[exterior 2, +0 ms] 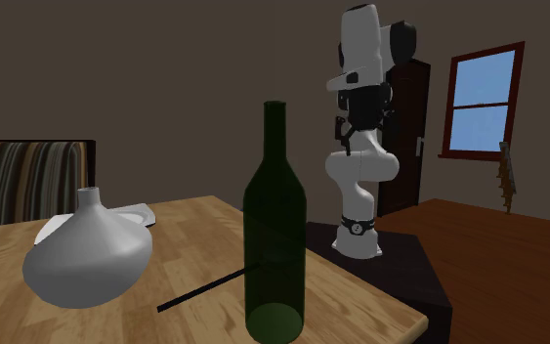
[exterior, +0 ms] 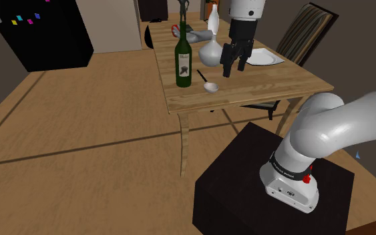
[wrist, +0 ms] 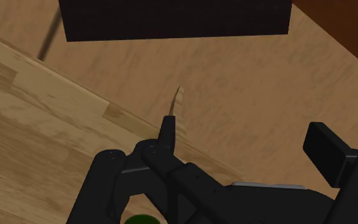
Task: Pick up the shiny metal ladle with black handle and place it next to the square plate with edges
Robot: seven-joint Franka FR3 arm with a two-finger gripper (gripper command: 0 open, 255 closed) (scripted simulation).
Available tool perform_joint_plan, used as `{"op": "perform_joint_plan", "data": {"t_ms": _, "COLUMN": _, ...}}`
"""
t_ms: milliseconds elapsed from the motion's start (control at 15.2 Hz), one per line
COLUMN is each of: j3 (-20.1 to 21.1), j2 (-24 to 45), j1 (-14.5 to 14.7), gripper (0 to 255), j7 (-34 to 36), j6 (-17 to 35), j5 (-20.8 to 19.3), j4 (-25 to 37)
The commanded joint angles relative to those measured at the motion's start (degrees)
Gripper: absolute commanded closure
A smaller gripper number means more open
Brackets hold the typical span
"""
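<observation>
The ladle [exterior: 210, 86] lies flat on the wooden table [exterior: 260, 83], its shiny bowl near the front edge and its thin black handle [exterior 2: 204, 290] pointing toward the green bottle. The square white plate [exterior: 266, 59] sits at the table's far right in the shoulder view, and part of the plate [exterior 2: 131, 213] shows behind the grey vase. My black gripper [exterior: 234, 69] hangs open above the table, right of the ladle and left of the plate, holding nothing. In the wrist view the gripper [wrist: 244, 130] has its fingers [wrist: 168, 135] wide apart over the table edge.
A green wine bottle [exterior: 183, 60] stands just left of the ladle. A squat grey vase [exterior: 210, 53] and a tall white vase [exterior: 213, 19] stand behind it. A striped chair [exterior: 306, 30] is beyond the plate. The black stand [exterior: 246, 193] is in front of the table.
</observation>
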Motion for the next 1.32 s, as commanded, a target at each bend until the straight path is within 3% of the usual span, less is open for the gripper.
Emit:
{"op": "perform_joint_plan", "data": {"t_ms": 0, "j3": 0.0, "j2": 0.0, "j1": 0.0, "gripper": 0, "j7": 0.0, "j6": 0.0, "j5": 0.0, "j4": 0.0}}
{"op": "perform_joint_plan", "data": {"t_ms": 594, "j3": -2.0, "j2": 14.4, "j1": -4.0, "gripper": 0, "j7": 2.8, "j6": 17.6, "j5": -1.5, "j4": 0.0}}
{"op": "perform_joint_plan", "data": {"t_ms": 1254, "j3": -5.1, "j2": 32.7, "j1": -7.6, "gripper": 0, "j7": 5.6, "j6": 33.4, "j5": -1.6, "j4": 6.1}}
